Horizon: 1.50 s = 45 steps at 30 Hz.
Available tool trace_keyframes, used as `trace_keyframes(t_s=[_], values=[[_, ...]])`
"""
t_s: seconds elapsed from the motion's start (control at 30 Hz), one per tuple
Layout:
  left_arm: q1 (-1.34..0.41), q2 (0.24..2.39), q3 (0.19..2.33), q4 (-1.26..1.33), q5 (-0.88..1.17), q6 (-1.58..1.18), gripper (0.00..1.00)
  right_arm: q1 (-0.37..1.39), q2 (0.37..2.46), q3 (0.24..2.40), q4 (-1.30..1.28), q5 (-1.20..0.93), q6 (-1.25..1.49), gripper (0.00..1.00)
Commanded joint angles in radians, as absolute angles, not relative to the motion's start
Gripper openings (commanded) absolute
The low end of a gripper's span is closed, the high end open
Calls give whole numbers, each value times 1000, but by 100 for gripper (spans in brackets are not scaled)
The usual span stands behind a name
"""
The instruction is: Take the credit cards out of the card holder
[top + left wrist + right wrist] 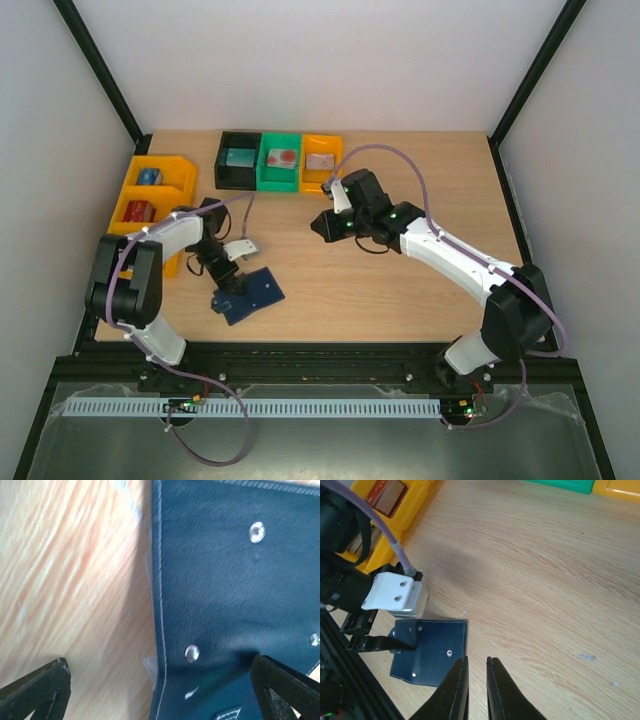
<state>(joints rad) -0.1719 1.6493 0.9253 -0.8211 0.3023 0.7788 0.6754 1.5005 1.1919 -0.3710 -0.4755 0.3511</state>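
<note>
Pale wood covers the counter (400,290), walled in white on three sides, with a row of three bins at the far edge: black (238,160), green (280,162) and orange-yellow (322,162), each holding a small item. Three joined yellow bins (152,195) stand at the left edge. The card holder (255,292), a dark navy-blue wallet, lies flat on the counter near the front left, just right of the yellow bins and well apart from the far row. Its stitched outer side faces up, with small metal studs (256,532) showing. Whether cards sit inside cannot be told from these views. The left hand (225,292) is down at the holder's far-left edge, its fingers spread wide and clamped on nothing. In the left wrist view one finger (40,690) is over bare wood and the other (282,690) is over the blue leather, so the stitched edge runs between them. The right hand (324,225) hangs over the middle of the counter, well apart from the holder, pointing towards it. Its fingers (455,690) are all but closed, with only a slim strip of wood showing between them, and they hold nothing.
</note>
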Motion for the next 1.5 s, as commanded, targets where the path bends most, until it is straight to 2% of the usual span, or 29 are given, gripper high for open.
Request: trace_keyframes(t_s=[0.0, 0.1, 0.27, 0.37, 0.43, 0.47, 0.53, 0.67, 0.83, 0.97, 1.13, 1.2, 1.27, 1.3, 1.4, 1.43, 1.47], values=[[-219, 1769, 923, -852, 407, 856, 99, 686, 1465, 1162, -405, -421, 351, 11], [-227, 1788, 902, -879, 414, 900, 92, 686, 1459, 1158, -405, -408, 345, 12], [-248, 1777, 899, -874, 419, 887, 63, 686, 1480, 1194, -427, -411, 323, 12], [-282, 1776, 892, -873, 402, 873, 39, 686, 1481, 1203, -435, -408, 317, 12], [-288, 1774, 897, -871, 402, 856, 10, 686, 1475, 1201, -431, -417, 315, 13], [-288, 1771, 905, -872, 399, 844, 3, 686, 1468, 1199, -430, -422, 314, 13], [-288, 1752, 925, -885, 400, 832, 2, 686, 1458, 1197, -433, -418, 309, 13], [-281, 1678, 996, -848, 373, 727, 2, 682, 1437, 1199, -439, -400, 303, 14], [-289, 1566, 1138, -770, 212, 597, 2, 669, 1421, 1211, -456, -373, 296, 14], [-374, 1487, 1205, -638, -151, 589, 2, 638, 1400, 1214, -471, -295, 319, 11], [-564, 1458, 1184, -433, -596, 679, 2, 602, 1375, 1211, -464, -255, 341, 9], [-637, 1470, 1157, -409, -626, 664, 2, 598, 1366, 1206, -458, -249, 344, 9], [-692, 1493, 1127, -492, -535, 638, 2, 598, 1359, 1201, -457, -251, 345, 9], [-725, 1508, 1111, -562, -456, 631, 9, 598, 1356, 1199, -459, -253, 345, 9], [-845, 1532, 1078, -868, -97, 689, 74, 597, 1347, 1193, -478, -242, 337, 10], [-901, 1511, 1062, -945, 30, 732, 91, 598, 1343, 1188, -485, -232, 333, 10], [-949, 1472, 1046, -987, 144, 766, 98, 597, 1339, 1183, -487, -221, 331, 10]])
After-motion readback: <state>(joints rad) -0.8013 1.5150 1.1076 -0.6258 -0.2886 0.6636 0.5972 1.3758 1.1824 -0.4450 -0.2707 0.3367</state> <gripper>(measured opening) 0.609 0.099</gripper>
